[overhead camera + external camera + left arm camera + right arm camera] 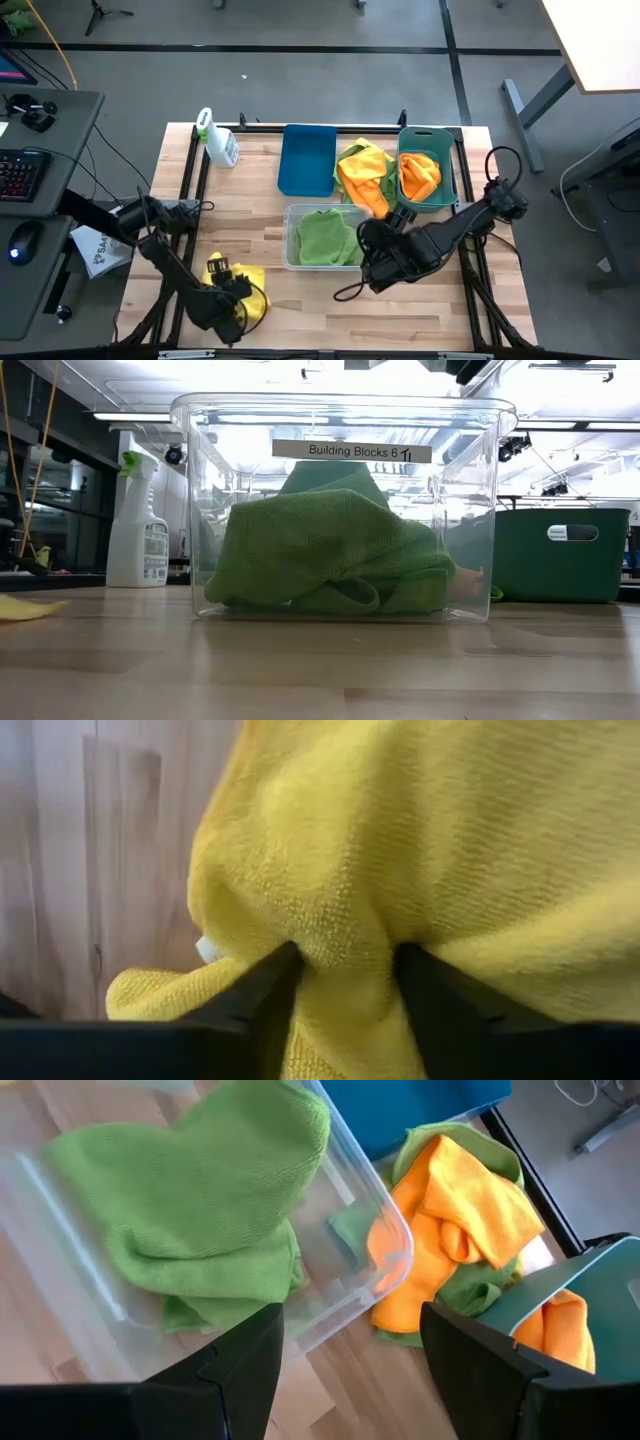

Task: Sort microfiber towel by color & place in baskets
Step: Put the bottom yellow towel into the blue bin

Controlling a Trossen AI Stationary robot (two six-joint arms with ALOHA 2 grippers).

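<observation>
A yellow towel (252, 292) lies near the table's near-left corner, and my left gripper (232, 290) is closing on it; its edge (22, 608) shows in the low view. My right gripper (350, 1370) hangs open over the right end of the clear bin (290, 240), touching nothing. A green towel (322, 238) lies bunched inside that bin. The blue bin (307, 158) stands behind it. The teal bin (448, 185) holds an orange towel (418, 175). A pile of orange, yellow and green towels (362, 172) rests on the table between these two bins. My left gripper is closing on a raised fold of the yellow towel (345, 955) between its two fingers (268, 988). It comes down on it from above. The cloth bulges out past the fingertips, and the rest of the towel lies slack on the table.
A white spray bottle (217, 140) with a green top stands at the far left of the table. Black frame rails (190, 175) run along the table's left and right sides. Bare wood (320, 310) lies near the front edge.
</observation>
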